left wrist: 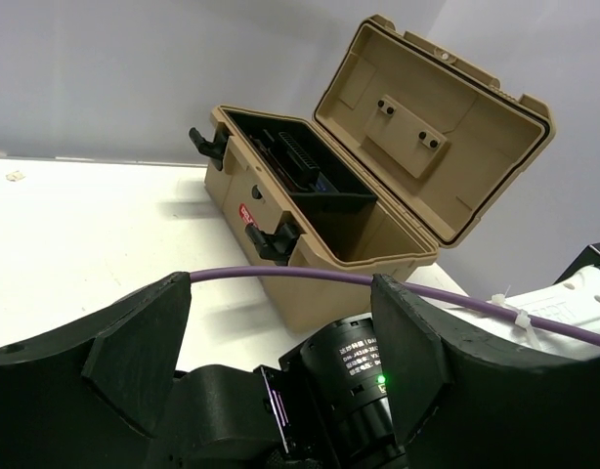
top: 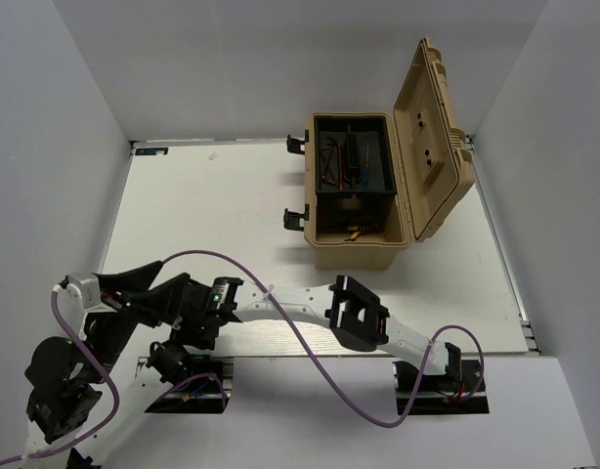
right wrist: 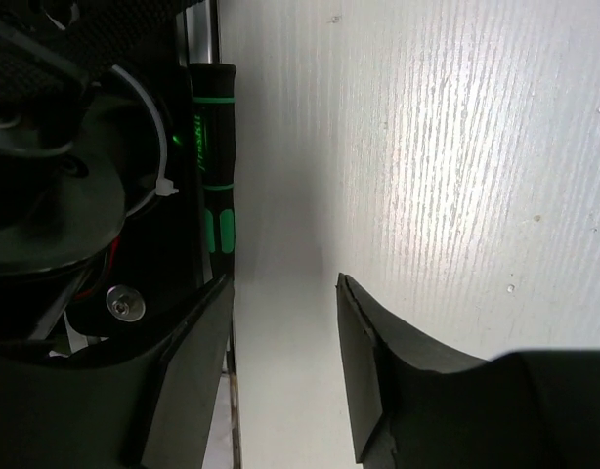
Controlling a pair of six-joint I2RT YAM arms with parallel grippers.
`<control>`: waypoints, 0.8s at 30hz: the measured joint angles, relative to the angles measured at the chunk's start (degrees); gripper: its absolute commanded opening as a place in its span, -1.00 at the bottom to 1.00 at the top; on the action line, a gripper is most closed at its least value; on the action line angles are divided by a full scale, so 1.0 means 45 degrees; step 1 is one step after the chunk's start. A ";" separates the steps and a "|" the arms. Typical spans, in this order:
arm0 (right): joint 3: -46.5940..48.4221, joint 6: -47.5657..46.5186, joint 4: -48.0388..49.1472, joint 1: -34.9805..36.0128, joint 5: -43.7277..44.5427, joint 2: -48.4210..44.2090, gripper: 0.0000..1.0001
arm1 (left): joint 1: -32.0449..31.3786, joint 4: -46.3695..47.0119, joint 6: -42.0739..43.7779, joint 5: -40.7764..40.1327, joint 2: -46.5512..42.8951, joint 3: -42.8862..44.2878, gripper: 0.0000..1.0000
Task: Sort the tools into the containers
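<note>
- One green-handled screwdriver (right wrist: pixel 214 166) lies at the worktop's (top: pixel 202 215) near-left edge, hard against the left arm's mount (right wrist: pixel 75 195); the right pincer (right wrist: pixel 283 283), half open and empty, may scrape it.
- Left pincer (left wrist: pixel 280 285), wide, crowds close: collision risk.
- Tan toolbox (top: pixel 351 256) open, far right.

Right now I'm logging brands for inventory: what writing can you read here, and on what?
"Pro'sKit", probably: green script on the black-and-green tool handle.
Red sticker on the toolbox front: too small to read.
White print on the right arm's wrist motor: blurred.
</note>
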 measured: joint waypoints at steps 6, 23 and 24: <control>0.0087 0.0704 -0.0102 -0.0049 -0.0500 0.0102 0.00 | 0.0000 -0.0228 0.0000 0.0005 -0.0034 0.0092 0.69; -0.0447 0.3113 0.0296 -0.0389 -0.4143 0.0267 -0.94 | 0.0000 -0.0753 0.0000 -0.0010 -0.0112 0.0525 0.71; -0.0447 0.3128 0.0321 -0.0389 -0.4240 0.0267 -0.97 | 0.0000 -0.0806 0.0000 -0.0010 -0.0112 0.0525 0.71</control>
